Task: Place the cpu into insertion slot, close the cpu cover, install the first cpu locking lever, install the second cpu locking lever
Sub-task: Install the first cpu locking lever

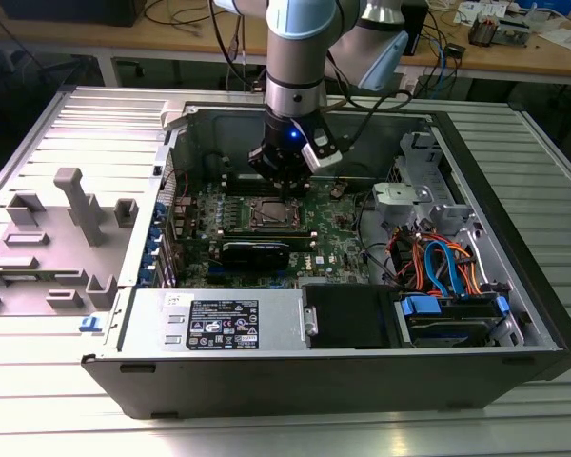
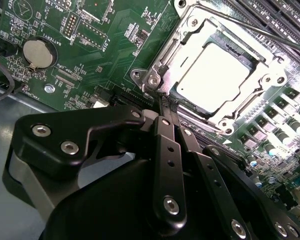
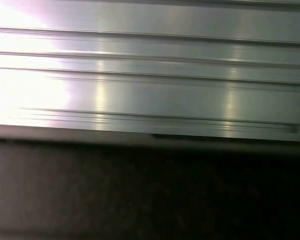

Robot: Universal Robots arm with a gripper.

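In the second wrist view the cpu, a pale silver square, lies flat in the insertion slot. The dull metal cpu cover lies down around it. A thin locking lever rod runs along the far side of the socket. My gripper is shut, its black fingers pressed together. Their tips are at the socket's near corner, and I cannot see anything between them. In the exterior view the gripper hangs just above the socket inside the open computer case.
A coin battery and black memory slots flank the socket. The case holds a black drive box, a power supply and coloured cables. Grey fixtures stand on the ribbed table at the exterior view's left.
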